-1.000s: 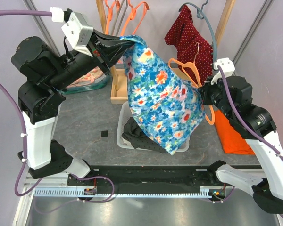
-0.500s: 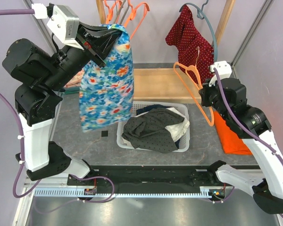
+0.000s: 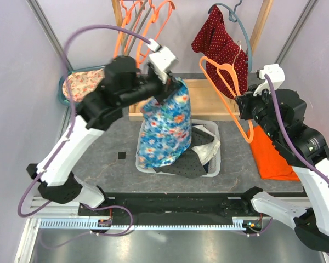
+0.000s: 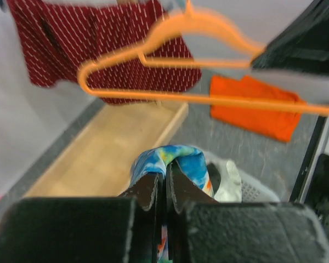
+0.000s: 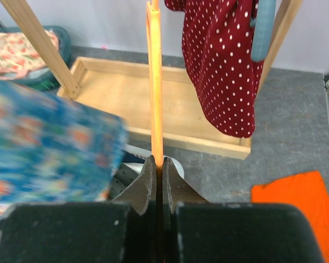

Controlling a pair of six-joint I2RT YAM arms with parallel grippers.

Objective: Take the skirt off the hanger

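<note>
Low over the basket (image 3: pixel 216 164), the skirt (image 3: pixel 164 129) hangs long axis down, its top pinched tight in the left pincer (image 3: pixel 175 83), clear and left of the hanger (image 5: pixel 154 82), which the right pincer (image 5: pixel 160 164) clamps off to the right.

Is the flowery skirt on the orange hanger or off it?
Off. The skirt hangs from the left gripper alone; the right gripper holds the bare orange hanger apart.
</note>
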